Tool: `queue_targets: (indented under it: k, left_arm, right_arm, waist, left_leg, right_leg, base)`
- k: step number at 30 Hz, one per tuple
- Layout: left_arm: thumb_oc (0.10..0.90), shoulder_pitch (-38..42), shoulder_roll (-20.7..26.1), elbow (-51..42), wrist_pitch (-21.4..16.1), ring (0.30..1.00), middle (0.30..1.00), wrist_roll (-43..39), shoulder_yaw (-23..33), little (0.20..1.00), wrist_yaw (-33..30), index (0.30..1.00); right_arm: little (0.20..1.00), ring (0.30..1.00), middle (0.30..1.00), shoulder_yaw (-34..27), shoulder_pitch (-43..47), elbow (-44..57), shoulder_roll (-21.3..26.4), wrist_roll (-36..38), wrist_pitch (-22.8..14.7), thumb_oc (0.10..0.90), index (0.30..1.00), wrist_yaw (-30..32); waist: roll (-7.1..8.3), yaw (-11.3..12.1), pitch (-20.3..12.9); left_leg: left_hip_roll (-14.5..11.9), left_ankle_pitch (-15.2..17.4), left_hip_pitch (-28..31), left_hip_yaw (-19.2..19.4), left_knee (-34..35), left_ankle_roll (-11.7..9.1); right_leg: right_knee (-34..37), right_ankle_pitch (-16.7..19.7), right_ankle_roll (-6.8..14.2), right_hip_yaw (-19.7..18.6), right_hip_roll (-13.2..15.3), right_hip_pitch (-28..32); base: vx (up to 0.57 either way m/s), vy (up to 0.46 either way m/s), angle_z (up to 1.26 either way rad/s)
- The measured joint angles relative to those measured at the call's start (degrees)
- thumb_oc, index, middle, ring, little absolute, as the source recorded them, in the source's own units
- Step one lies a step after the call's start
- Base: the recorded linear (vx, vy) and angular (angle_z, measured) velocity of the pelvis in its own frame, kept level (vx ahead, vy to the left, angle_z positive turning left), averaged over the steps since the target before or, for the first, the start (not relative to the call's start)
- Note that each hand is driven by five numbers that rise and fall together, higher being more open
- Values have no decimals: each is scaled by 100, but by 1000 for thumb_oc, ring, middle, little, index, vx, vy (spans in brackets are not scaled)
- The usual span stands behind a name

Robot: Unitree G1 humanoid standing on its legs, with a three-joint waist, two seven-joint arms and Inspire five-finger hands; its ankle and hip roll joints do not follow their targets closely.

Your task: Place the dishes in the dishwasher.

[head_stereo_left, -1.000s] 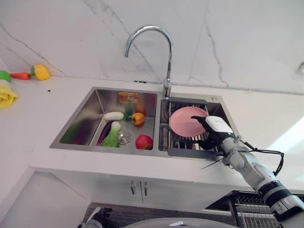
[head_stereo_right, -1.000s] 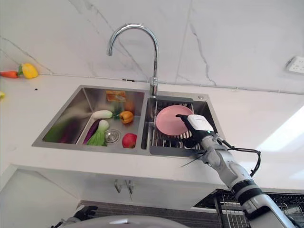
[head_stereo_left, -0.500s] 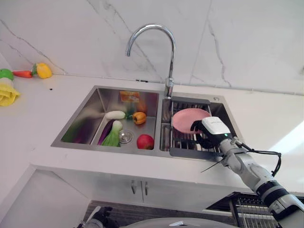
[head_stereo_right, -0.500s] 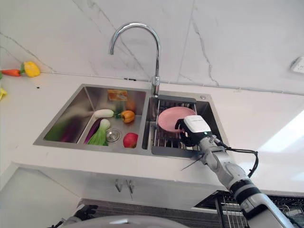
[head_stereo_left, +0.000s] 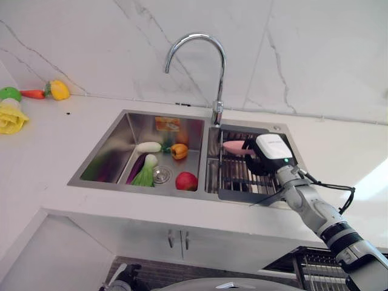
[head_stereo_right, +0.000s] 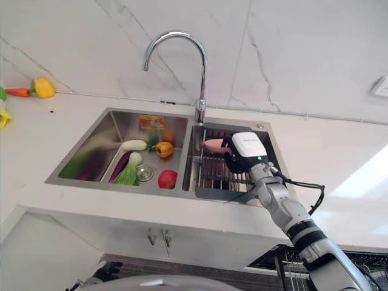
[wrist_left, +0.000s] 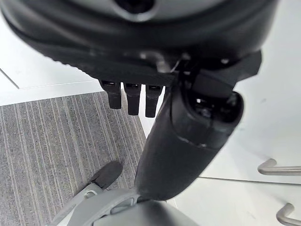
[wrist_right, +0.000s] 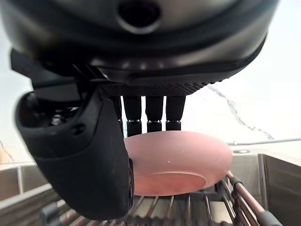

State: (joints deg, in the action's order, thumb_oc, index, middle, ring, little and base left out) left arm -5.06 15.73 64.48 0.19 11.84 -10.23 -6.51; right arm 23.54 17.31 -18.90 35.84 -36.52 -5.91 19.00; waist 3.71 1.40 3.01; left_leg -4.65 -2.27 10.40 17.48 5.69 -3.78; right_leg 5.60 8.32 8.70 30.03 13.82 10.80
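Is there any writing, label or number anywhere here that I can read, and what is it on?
None can be read.
The orange label on the back wall of the sink: print too small and blurred to read.
The pink plate pinched in the right hand: plain, no text.

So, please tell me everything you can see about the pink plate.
The pink plate is round, plain and matte, perhaps plastic, with a shallow raised base. It is held steeply tilted, underside showing, just above the rack in the sink's right basin. The right hand pinches its near rim between thumb and fingers.
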Motion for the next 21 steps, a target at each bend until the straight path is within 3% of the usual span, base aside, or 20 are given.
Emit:
queue_targets:
  k: [10, 14, 17, 18, 21]
  left_arm:
    - [800, 213, -37, 321, 37, 900, 900, -6, 73, 900, -77, 900]
    - [800, 209, -48, 449, 32, 900, 900, -1, 328, 900, -70, 900]
    - [800, 160, -28, 481, 31, 900, 900, 1, 470, 900, -49, 900]
    - [800, 158, -16, 478, 26, 900, 900, 1, 496, 900, -49, 900]
    - [800, 92, 82, 497, 23, 900, 900, -7, 615, 900, -35, 900]
  right_arm:
    - [300, 300, 300, -1782, -251, 2003, 326, 398, 87, 400, 300, 151]
    - [300, 300, 300, -2953, -1469, 3562, 319, 510, -21, 400, 300, 284]
    - [300, 300, 300, -3234, -1851, 3970, 342, 493, -160, 400, 300, 349]
    - [300, 300, 300, -3366, -2069, 4125, 437, 477, -193, 400, 300, 353]
    - [300, 300, 300, -3518, -2457, 4170, 730, 230, -320, 400, 300, 347]
  waist:
    - [70, -278, 180]
    - [128, -391, 230]
    - [192, -616, 277]
    - [179, -591, 296]
    - [214, -627, 333]
  left_leg:
    - [25, 27, 13, 23, 4, 25]
    - [71, 75, 55, 76, 0, 100]
    - [107, 134, 86, 319, 2, 148]
    - [83, 113, 58, 517, 3, 185]
    - [57, 133, -27, 974, -16, 244]
  right_leg:
    - [-215, 4, 3, -73, 51, -106]
    - [-524, 1, 27, -91, 196, -211]
    - [-775, 66, 176, -217, 282, -518]
    - [-825, 162, 187, -198, 316, -690]
    - [-774, 348, 316, 473, 383, -1012]
  base:
    - [-41, 89, -1]
    - [-4, 117, -6]
    - [-116, 61, -44]
    - [-149, 25, -72]
    - [-187, -2, -88]
